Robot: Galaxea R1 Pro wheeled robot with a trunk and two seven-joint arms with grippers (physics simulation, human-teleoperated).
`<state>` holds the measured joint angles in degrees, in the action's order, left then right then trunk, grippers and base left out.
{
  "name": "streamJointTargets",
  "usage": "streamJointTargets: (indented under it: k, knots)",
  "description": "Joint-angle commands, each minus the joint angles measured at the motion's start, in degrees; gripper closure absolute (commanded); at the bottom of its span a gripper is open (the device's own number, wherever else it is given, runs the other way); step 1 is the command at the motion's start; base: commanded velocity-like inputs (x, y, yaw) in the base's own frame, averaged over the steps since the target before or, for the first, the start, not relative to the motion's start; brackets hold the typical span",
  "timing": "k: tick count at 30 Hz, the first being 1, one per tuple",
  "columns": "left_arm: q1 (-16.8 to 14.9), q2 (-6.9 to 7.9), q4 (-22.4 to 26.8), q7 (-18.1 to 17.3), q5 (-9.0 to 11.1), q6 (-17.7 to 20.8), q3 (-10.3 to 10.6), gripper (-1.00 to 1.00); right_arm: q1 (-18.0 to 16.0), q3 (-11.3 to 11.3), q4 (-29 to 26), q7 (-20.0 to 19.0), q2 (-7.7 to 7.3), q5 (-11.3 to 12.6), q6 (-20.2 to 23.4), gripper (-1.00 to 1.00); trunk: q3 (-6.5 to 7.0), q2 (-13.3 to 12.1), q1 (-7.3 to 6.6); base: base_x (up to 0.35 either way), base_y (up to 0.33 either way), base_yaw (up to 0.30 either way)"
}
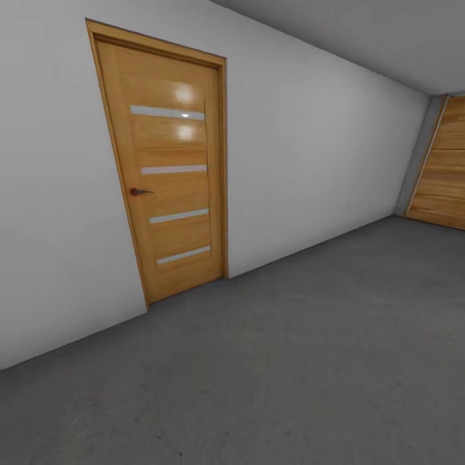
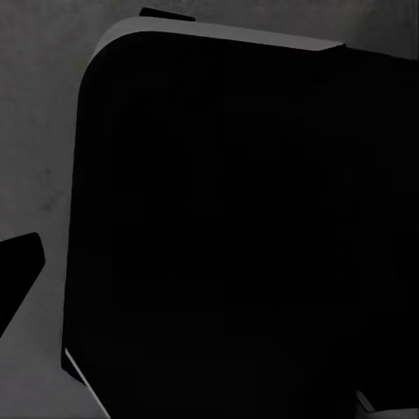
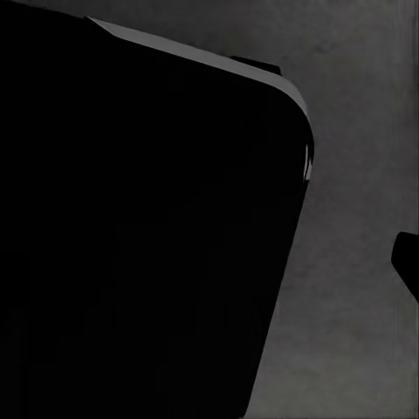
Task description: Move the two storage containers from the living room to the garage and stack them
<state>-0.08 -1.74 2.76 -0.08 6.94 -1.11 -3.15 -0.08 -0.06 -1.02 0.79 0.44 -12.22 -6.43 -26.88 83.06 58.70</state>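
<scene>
My left wrist camera looks past a large black rounded body (image 2: 236,236) with a pale grey edge along its curved corner; I take it for part of my own frame. A dark wedge (image 2: 17,271) pokes in at the picture's edge beside it, possibly one of my left fingers, but I cannot tell how far those fingers are spread or whether they hold anything. Behind the black body lies the floor (image 2: 39,131), dull grey mottled concrete.

My right wrist camera shows much the same: a black rounded body (image 3: 140,236) with a thin grey rim, and a small dark shape (image 3: 407,262) at the picture's edge, apart from it. Again I cannot tell whether my right fingers are spread or closed, or gripping anything. Grey concrete sits behind.

From my head camera, the landmark is an orange-wood door (image 1: 165,168) with four pale horizontal glass slits and a small dark handle (image 1: 137,191) with a red hub. The door is closed, set in a plain white wall (image 1: 310,148). The grey concrete floor (image 1: 290,361) runs from the door's foot toward me. Far along the wall from the door, a wide wooden panelled door (image 1: 445,171) meets the corner. A grey ceiling (image 1: 361,32) slopes above the wall. This is the garage.
</scene>
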Motion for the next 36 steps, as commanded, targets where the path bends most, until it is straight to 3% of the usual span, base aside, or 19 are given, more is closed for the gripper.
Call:
streamJointTargets:
  k: [1, 21, 36]
  knots:
    - [-0.01, -0.02, 0.00, -0.01, 0.36, -0.12, -0.27, -1.00, -0.01, 0.00, 0.00, 0.09, 0.00, -0.35, -0.06, -1.00, -0.05, 0.02, 0.03, 0.302, -0.188, 0.000]
    - [-0.01, -0.02, 0.04, -0.01, 0.40, 0.28, -0.27, -1.00, -0.01, 0.85, 0.01, -0.08, 0.09, -0.91, -0.14, -1.00, -0.05, 0.02, 0.03, 0.315, -0.064, 0.000]
    - [-0.01, -0.02, 0.05, -0.01, 0.38, -0.02, -0.27, -1.00, -0.01, -0.07, 0.03, 0.01, 0.09, -0.27, -0.20, -1.00, -0.05, 0.02, 0.03, 0.322, 0.000, 0.237]
